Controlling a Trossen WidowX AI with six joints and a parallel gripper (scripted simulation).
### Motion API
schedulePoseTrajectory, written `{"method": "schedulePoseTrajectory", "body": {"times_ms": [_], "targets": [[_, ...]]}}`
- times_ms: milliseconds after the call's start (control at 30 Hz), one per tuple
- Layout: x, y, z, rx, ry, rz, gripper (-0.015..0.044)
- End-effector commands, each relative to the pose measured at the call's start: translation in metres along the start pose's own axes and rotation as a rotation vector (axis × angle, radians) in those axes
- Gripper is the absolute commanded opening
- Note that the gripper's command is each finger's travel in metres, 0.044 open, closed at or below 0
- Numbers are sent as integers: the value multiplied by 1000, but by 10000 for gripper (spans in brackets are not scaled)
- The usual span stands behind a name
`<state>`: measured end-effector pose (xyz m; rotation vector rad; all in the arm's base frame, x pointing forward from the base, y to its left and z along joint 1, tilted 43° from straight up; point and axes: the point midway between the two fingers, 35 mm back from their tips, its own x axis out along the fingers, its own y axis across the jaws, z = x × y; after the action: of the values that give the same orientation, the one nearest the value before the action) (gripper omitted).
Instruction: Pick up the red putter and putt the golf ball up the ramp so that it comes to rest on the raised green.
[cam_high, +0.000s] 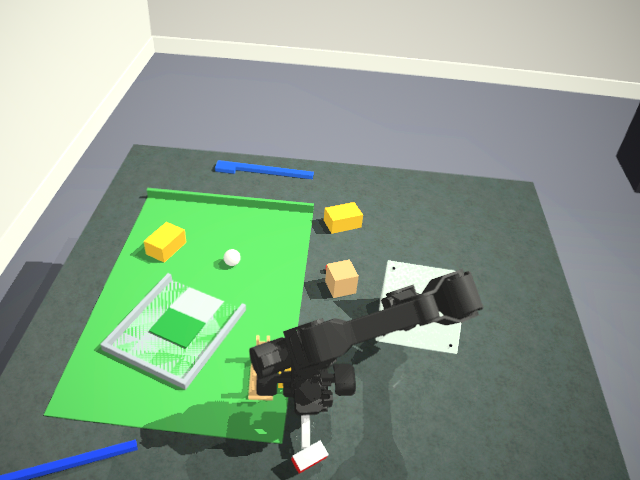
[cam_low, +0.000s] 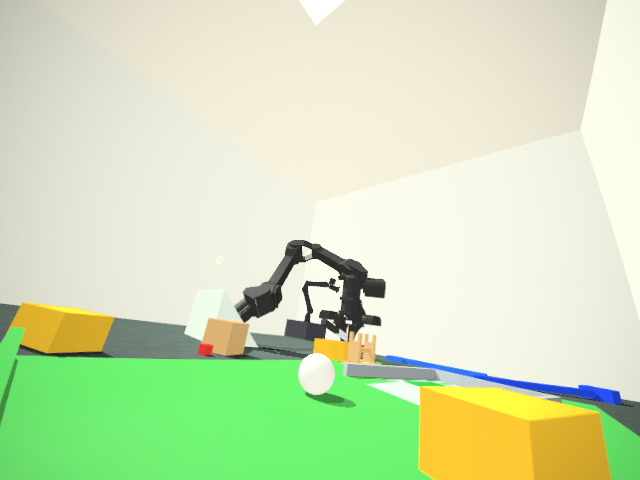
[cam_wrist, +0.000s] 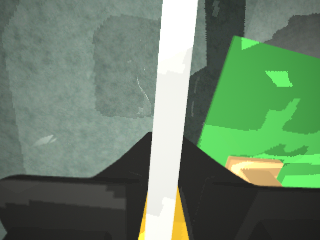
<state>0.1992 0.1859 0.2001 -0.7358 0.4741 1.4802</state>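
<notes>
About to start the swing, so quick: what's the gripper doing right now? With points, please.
Gripper (cam_high: 306, 413) (cam_low: 349, 338) (cam_wrist: 163, 138): closed, holding the putter (cam_high: 310, 456) (cam_wrist: 172, 75) by its white shaft.

High oblique top view looking down over the dark table (cam_high: 516, 248) and green mat (cam_high: 206, 222) (cam_low: 155, 413) (cam_wrist: 260, 100), exterior view low and close beside the ball (cam_high: 232, 257) (cam_low: 316, 374), facing across the mat toward the arm (cam_high: 382, 320) (cam_low: 281, 271), wrist view very near, looking along the fingers, mat edge shared with the top view.
</notes>
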Motion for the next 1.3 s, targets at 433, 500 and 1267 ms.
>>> {"method": "schedulePoseTrajectory", "body": {"times_ms": [433,500,1267], "targets": [[-83,1,7,-3,-11,-7,0],[-84,1,7,-3,-11,-7,0],[-88,-90,-86,405,207,-196,0]]}}
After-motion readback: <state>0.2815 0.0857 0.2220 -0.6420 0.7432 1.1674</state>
